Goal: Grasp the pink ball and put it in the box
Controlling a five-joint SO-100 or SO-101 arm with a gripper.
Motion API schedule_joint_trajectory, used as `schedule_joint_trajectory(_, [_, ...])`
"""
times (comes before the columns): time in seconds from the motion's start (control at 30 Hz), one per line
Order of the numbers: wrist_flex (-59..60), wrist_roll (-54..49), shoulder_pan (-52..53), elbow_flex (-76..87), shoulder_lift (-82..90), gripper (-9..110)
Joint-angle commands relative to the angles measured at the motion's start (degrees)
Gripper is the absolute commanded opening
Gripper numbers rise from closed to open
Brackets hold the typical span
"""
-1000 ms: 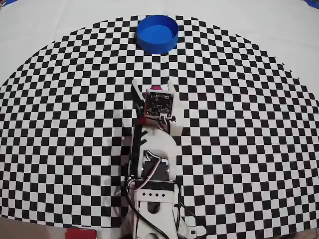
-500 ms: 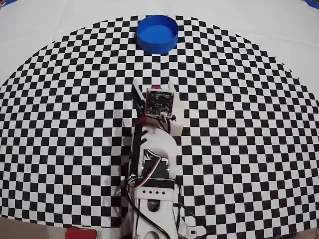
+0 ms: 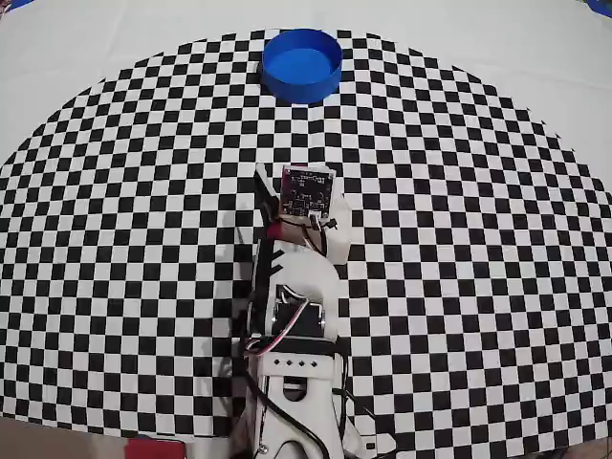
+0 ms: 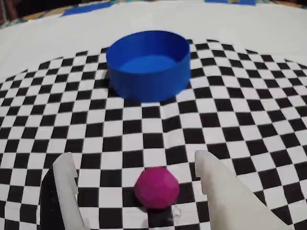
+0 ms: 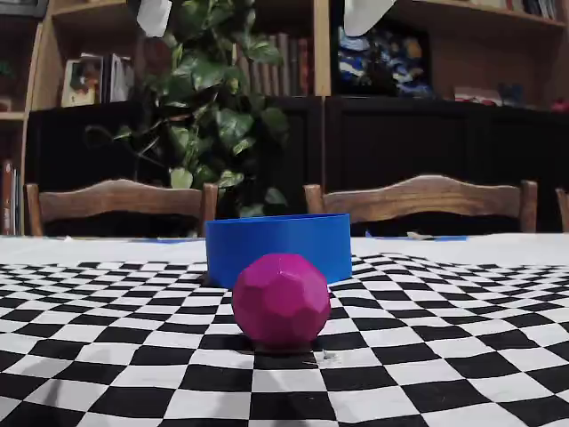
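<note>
The pink ball (image 4: 157, 187) lies on the checkered mat, low in the wrist view, and shows in the fixed view (image 5: 281, 301) too. My gripper (image 4: 134, 159) is open and empty. The ball lies between its white fingers (image 4: 65, 178), nearer the right one and touching neither. In the fixed view the fingertips (image 5: 154, 16) hang well above the ball. The blue box (image 4: 147, 64) stands empty beyond the ball, at the mat's far edge in the overhead view (image 3: 302, 65) and right behind the ball in the fixed view (image 5: 277, 247). In the overhead view the gripper (image 3: 296, 182) hides the ball.
The black-and-white checkered mat (image 3: 459, 239) covers a white table. The arm's base (image 3: 292, 382) sits at the near edge in the overhead view. Wooden chairs (image 5: 418, 200), a plant and shelves stand behind the table.
</note>
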Motion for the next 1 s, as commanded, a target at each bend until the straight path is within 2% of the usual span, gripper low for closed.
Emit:
schedule_joint_trajectory(0.0, [-1.58, -0.44, 0.44, 0.44, -1.32, 28])
schedule_joint_trajectory(0.97, [-7.21, -0.44, 0.79, 0.35, -13.1, 28])
